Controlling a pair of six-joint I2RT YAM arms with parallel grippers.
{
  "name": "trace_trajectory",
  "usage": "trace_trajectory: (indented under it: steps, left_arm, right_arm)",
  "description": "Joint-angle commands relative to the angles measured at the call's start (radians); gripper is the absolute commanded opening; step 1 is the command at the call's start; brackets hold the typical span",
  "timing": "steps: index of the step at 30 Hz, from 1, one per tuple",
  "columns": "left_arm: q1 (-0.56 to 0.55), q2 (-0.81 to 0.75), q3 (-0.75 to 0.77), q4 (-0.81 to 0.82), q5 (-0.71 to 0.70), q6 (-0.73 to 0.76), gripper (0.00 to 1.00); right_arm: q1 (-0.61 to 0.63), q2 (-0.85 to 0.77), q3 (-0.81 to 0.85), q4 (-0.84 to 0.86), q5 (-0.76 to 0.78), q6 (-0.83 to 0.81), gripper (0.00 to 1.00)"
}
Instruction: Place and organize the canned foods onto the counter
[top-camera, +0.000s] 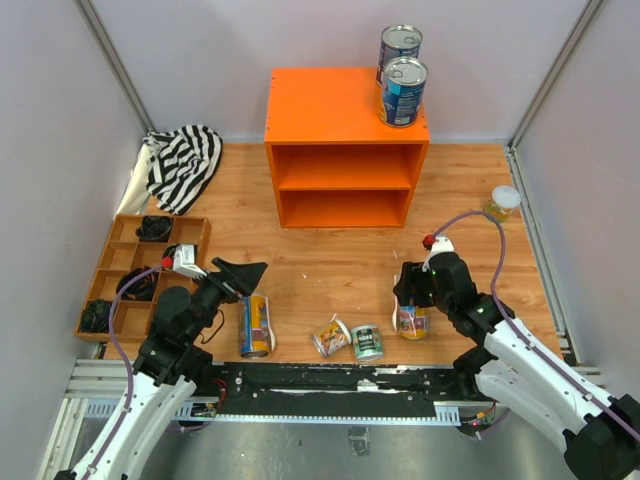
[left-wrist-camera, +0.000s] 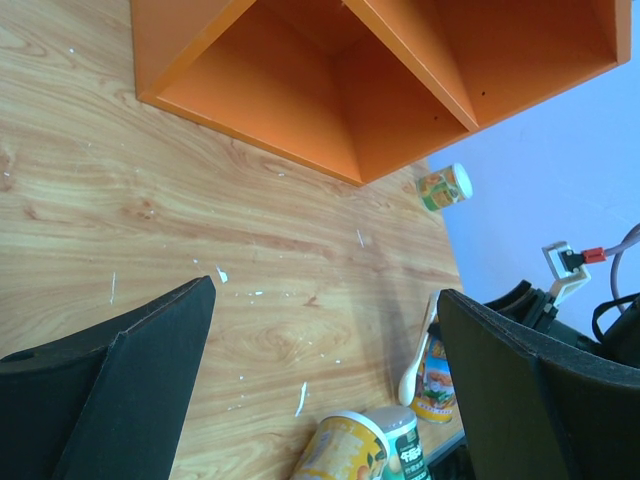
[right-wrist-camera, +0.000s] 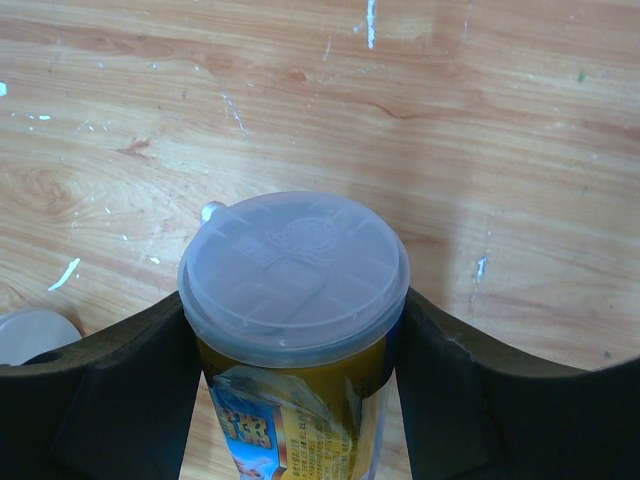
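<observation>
The yellow can (right-wrist-camera: 262, 425) is hard, round and smooth, so it may slip, and it is likely a bit heavy. Hold its two sides, just under the lid (right-wrist-camera: 293, 268). It has a clear lid and a yellow and blue label. It stands on the wooden desk (right-wrist-camera: 500, 120). The right gripper (right-wrist-camera: 295, 335) hugs its sides. The left gripper (left-wrist-camera: 325, 300) is wide, holding nothing.

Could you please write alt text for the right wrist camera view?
Seen from above, the two black fingers of the right gripper clasp an upright yellow can with a clear plastic lid. It stands on a scuffed wooden table.
</observation>
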Motion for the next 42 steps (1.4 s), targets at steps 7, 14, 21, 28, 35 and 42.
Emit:
trace_trajectory:
  steps: [7, 14, 21, 28, 35, 42]
  left_arm:
    - [-0.005, 0.041, -0.009, 0.058, 0.005, 0.008, 0.98]
    - [-0.005, 0.056, 0.0, 0.065, 0.004, 0.011, 0.98]
    - [-0.005, 0.062, 0.007, 0.064, 0.0, 0.027, 0.98]
    - [-0.005, 0.071, -0.011, 0.11, 0.027, 0.056, 0.98]
    - [-0.005, 0.07, -0.052, 0.194, 0.077, 0.074, 0.97]
    - [-0.005, 0.069, -0.077, 0.251, 0.099, 0.102, 0.97]
  right_arm:
    - [0.073, 0.106, 0.064, 0.256, -0.014, -0.094, 0.4]
    - [0.177, 0.253, 0.198, 0.324, 0.058, -0.175, 0.4]
    - [0.25, 0.41, 0.303, 0.42, 0.073, -0.222, 0.38]
    - [0.355, 0.567, 0.369, 0.567, 0.095, -0.308, 0.38]
    - [0.448, 0.661, 0.404, 0.748, 0.095, -0.362, 0.38]
    - [0.518, 0.731, 0.408, 0.967, 0.076, -0.404, 0.39]
